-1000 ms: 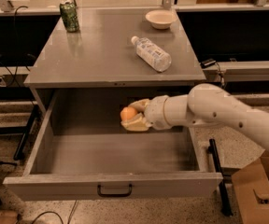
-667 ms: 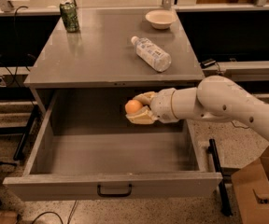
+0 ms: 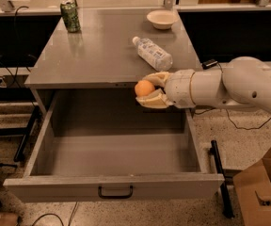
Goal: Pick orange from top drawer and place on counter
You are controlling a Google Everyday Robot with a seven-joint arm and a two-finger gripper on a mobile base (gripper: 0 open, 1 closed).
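My gripper [image 3: 147, 89] is shut on the orange [image 3: 144, 88], a small smooth sphere held between two cream fingers [image 3: 154, 100]. It hangs level with the counter's front edge, above the back of the open top drawer [image 3: 112, 185]. The drawer is pulled far out, has a small dark pull handle on its front panel, and shows nothing inside. The grey counter [image 3: 102, 55] lies just behind and left of the orange. My white arm comes in from the right.
On the counter are a green can [image 3: 70, 16] at the far left, a tan bowl [image 3: 162, 19] at the far right, and a clear plastic bottle [image 3: 151, 53] lying on its side near the gripper. A cardboard box [image 3: 262, 187] stands on the floor at right.
My gripper has lifted the orange up out of the drawer to the height of the counter's front edge and shifted slightly right.
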